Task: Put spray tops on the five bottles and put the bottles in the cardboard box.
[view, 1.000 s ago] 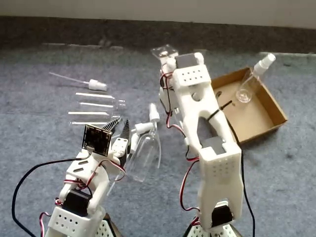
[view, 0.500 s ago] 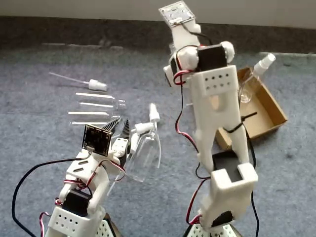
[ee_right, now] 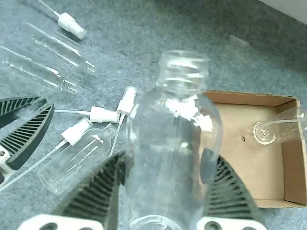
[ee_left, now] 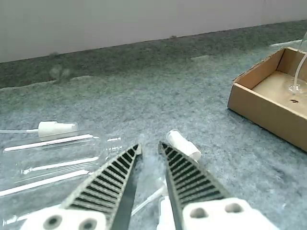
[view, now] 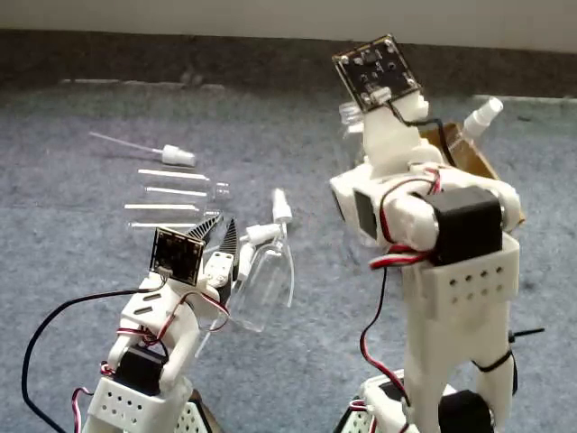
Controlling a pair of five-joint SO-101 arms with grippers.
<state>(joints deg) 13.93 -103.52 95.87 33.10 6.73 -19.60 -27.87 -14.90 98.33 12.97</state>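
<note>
Right gripper (ee_right: 165, 167) clamped around an uncapped bottle (ee_right: 173, 136), held up above the carpet near the cardboard box (ee_right: 237, 97) (a capped bottle (view: 471, 129) leans inside); left gripper (ee_left: 148, 148) slightly parted, empty, beside a spray top (ee_left: 183, 145).

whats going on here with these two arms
The right gripper is shut on an uncapped clear bottle, held up off the carpet. The left gripper sits low with jaws open near another bottle and loose spray tops. One capped bottle leans in the cardboard box.
</note>
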